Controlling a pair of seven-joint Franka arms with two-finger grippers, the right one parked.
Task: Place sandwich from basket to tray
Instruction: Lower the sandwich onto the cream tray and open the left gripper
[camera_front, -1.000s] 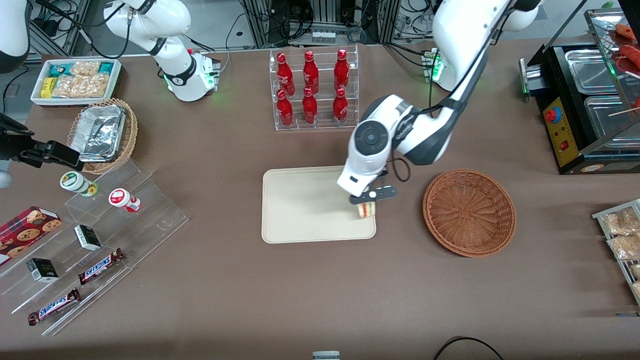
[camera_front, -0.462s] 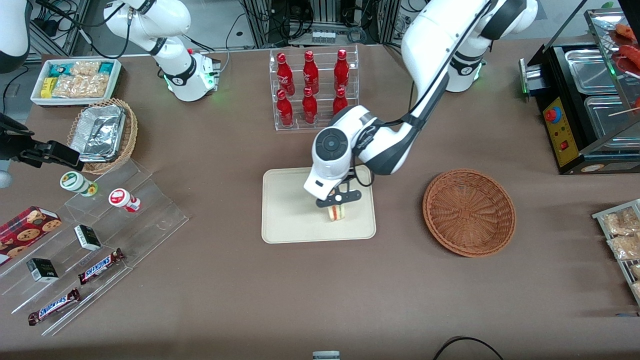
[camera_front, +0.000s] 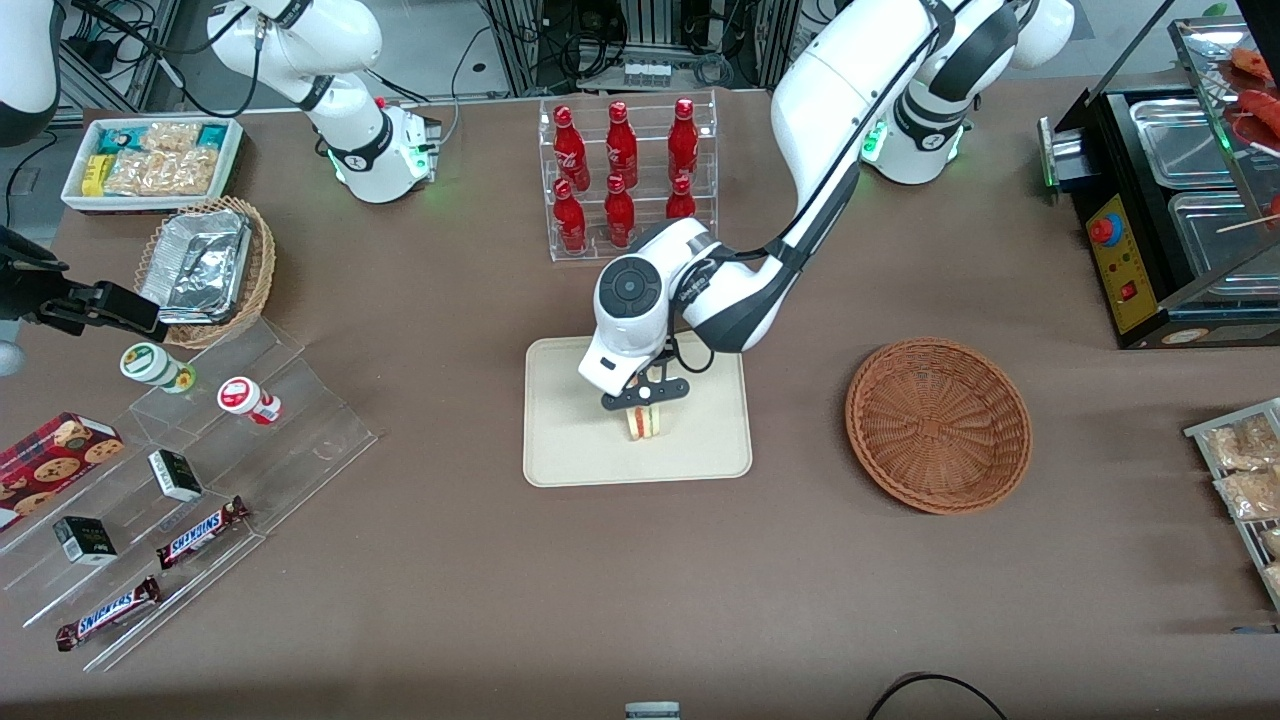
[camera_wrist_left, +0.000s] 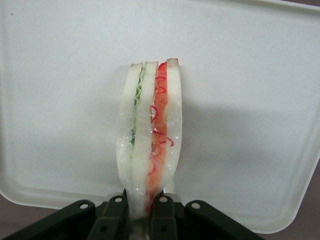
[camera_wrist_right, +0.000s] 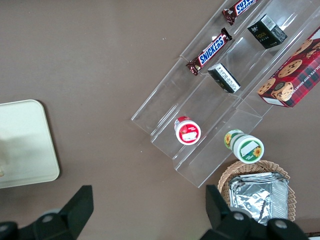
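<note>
The basket (camera_front: 938, 425) sits on the brown counter (camera_front: 640, 580) toward the working arm's end, and nothing lies in its woven bowl; the tray (camera_front: 560, 440) lies beside it, apart from it, nearer the middle of the counter, and holds nothing but the sandwich (camera_front: 644, 422); farther from the front camera than the tray stands a clear rack of red bottles (camera_front: 625, 175); toward the parked arm's end a lighter wicker basket (camera_front: 258, 270) holds foil containers (camera_front: 198, 265), and a white box (camera_front: 150, 155) holds snack packets.

The claw (camera_front: 644, 394) hangs over the tray, its fingers (camera_wrist_left: 116, 212) pinching the sandwich at one end; the sandwich stands on edge above the tray's middle, whether it touches the tray cannot be told; in the wrist view the sandwich (camera_wrist_left: 150, 132) shows pale bread slices in clear wrap, with a green layer and a red-orange layer running along its edge.
</note>
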